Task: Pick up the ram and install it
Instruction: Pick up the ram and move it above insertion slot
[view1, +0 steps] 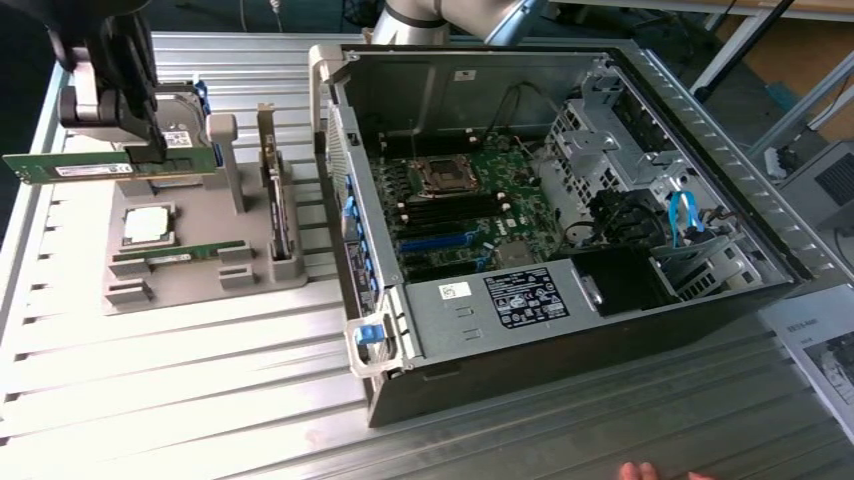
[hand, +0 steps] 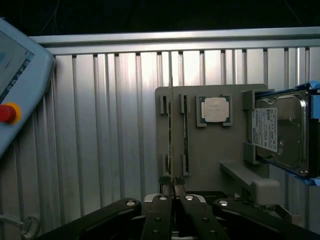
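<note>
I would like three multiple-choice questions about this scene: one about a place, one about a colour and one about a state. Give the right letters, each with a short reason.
1. Where is the ram?
A. In a motherboard slot
B. On the floor of the computer case
C. In the air above the grey holder

2. What colour is the ram?
A. Green
B. Red
C. White

3. How is the gripper?
A. Open and empty
B. Shut on the ram
C. Shut on a screwdriver

Answers: 1 C, it hangs clear above the holder; 2 A, its board is green; 3 B, the fingers clamp the board.
</note>
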